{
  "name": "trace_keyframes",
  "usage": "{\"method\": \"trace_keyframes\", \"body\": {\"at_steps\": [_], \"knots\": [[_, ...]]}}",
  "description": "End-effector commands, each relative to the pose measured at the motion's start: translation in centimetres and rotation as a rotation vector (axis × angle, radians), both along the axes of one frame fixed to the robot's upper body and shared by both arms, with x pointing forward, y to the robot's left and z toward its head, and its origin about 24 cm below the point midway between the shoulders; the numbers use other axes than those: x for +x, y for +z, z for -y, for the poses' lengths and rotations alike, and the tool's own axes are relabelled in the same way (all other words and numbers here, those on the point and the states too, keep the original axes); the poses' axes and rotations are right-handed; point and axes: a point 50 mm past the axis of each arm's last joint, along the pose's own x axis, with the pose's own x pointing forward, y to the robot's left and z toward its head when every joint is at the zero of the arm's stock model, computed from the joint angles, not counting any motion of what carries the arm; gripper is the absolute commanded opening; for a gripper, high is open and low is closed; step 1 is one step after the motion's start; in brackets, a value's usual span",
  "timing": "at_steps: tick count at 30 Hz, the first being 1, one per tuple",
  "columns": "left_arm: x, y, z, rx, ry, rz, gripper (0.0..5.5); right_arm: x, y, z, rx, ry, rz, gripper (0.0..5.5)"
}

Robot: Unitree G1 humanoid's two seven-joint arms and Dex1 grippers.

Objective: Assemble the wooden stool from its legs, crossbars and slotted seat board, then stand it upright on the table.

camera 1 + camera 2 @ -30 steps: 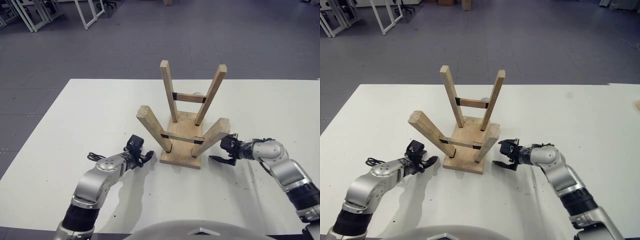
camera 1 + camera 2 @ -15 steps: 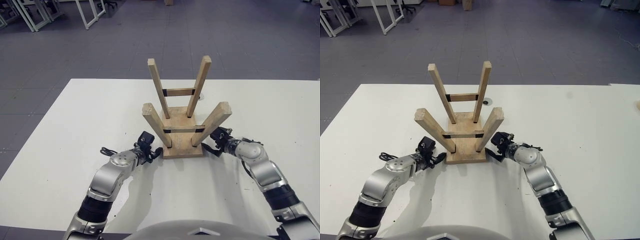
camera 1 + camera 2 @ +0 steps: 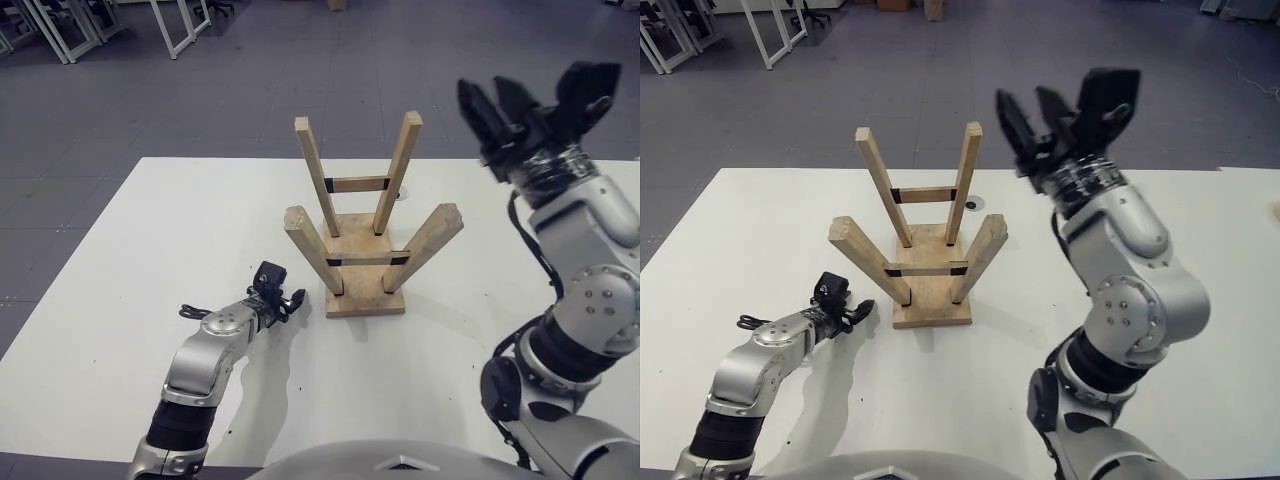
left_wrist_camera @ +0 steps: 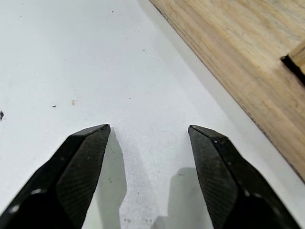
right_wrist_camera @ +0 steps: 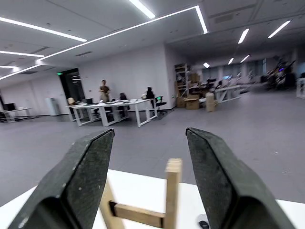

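The wooden stool (image 3: 362, 232) stands upside down on the white table (image 3: 130, 260), its seat board (image 3: 364, 293) flat on the surface and all legs pointing up, joined by crossbars (image 3: 357, 184). My left gripper (image 3: 282, 299) rests open on the table just left of the seat board (image 4: 248, 71), not touching it. My right gripper (image 3: 538, 97) is raised high above the table, right of the far legs, open and holding nothing. In the right wrist view, a far leg top (image 5: 173, 191) and a crossbar (image 5: 138, 214) show between its fingers (image 5: 81, 186).
The table has free white surface to the left, right and front of the stool. A small dark round spot (image 3: 971, 204) lies on the table behind the stool. Grey floor and white desks (image 3: 60, 25) lie beyond the far edge.
My right arm has swung up from the seat board's right edge to high above the table. My left gripper has drawn back slightly left from the board. The stool stayed put.
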Motion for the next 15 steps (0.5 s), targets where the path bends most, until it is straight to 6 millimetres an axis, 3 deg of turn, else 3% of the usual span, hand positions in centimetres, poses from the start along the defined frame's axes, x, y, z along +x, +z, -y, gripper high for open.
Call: {"method": "trace_keyframes", "body": {"at_steps": [1, 3, 5, 6, 7, 8, 9, 11, 12, 13, 15], "knots": [[-0.4, -0.8, 0.0, 0.014, 0.013, -0.042, 3.06, -0.9, -2.4, -1.1, -0.032, 0.067, -0.129, 2.78], [-0.4, -0.8, -0.1, 0.016, 0.015, -0.044, 3.06, -0.9, 0.3, -1.0, 0.013, 0.046, 0.010, 2.78], [-0.5, -0.8, -0.2, 0.018, 0.015, -0.047, 3.06, -1.6, 6.8, -0.4, 0.156, 0.007, 0.332, 2.78], [-0.5, -0.9, -0.2, 0.018, 0.017, -0.048, 3.06, -2.2, 8.7, -0.3, 0.211, 0.009, 0.423, 2.78], [-0.6, -0.9, -0.3, 0.018, 0.019, -0.049, 3.06, -2.3, 8.7, -0.5, 0.214, 0.029, 0.408, 2.78], [-0.7, -0.9, -0.3, 0.018, 0.021, -0.050, 3.06, -2.0, 7.3, -0.8, 0.185, 0.040, 0.326, 2.78], [-0.7, -0.9, -0.2, 0.017, 0.022, -0.050, 3.06, -1.3, 4.0, -1.1, 0.134, 0.054, 0.150, 2.78], [-0.6, -0.9, -0.1, 0.015, 0.018, -0.048, 3.06, -1.4, -5.5, -1.4, 0.017, 0.066, -0.294, 2.78], [-0.5, -0.8, 0.0, 0.014, 0.014, -0.047, 3.06, -2.2, -9.1, -1.4, -0.008, 0.061, -0.450, 2.78], [-0.4, -0.8, 0.1, 0.014, 0.010, -0.046, 3.06, -2.9, -11.3, -1.3, -0.008, 0.055, -0.545, 2.78], [-0.3, -0.7, 0.1, 0.015, 0.006, -0.043, 3.06, -3.1, -11.7, -1.7, 0.013, 0.049, -0.544, 2.78]]}}
